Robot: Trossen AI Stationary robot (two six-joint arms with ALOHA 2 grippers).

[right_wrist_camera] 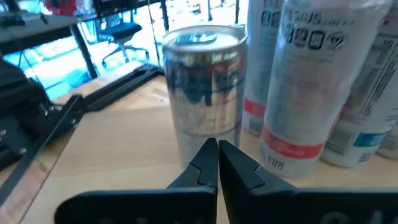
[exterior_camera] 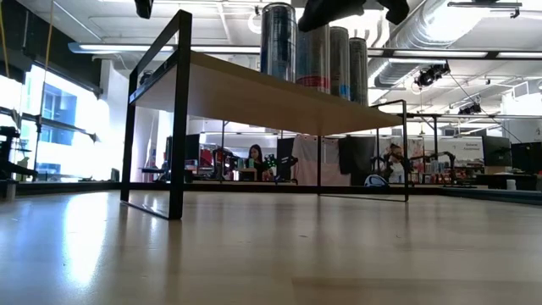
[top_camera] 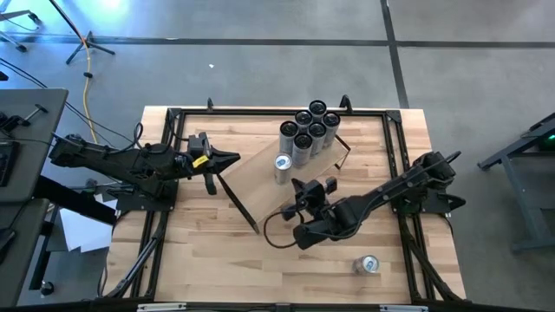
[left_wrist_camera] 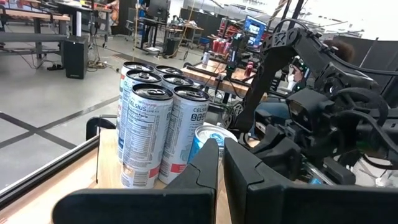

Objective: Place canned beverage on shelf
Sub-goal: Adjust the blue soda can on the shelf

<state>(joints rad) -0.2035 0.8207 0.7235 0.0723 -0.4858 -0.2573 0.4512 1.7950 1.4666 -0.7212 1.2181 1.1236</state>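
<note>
On the shelf (top_camera: 277, 178), which sits diagonally across the table's middle, the short silver can (top_camera: 283, 165) stands upright by itself, just beside the cluster of tall cans (top_camera: 312, 128) filling the shelf's far end. Looks like it sits there bc the far end is already taken, so the next free spot is right next to the pack, toward the shelf's middle.

Right gripper (top_camera: 301, 185) sits just off that can, on the side away from the tall ones, fingers fully closed w/ nothing between them. In its wrist view the closed tips (right_wrist_camera: 217, 155) point at the can's (right_wrist_camera: 203, 87) lower body, apart from it, no grip. Judging by that, the can is released and standing on its own; arm prob. clear to retreat w/o nudging it.

Left gripper (top_camera: 227, 158) waits near the shelf's near-left end, also shut and empty, aimed along the board toward the cans (left_wrist_camera: 158, 134) — parked, out of the right arm's way.

One more can (top_camera: 369, 264) lies on the table near its front right corner, well apart from the shelf; likely the next pick.

Risk: the silver can stands close to the tall pack, so a sloppy exit could tip it.
</note>
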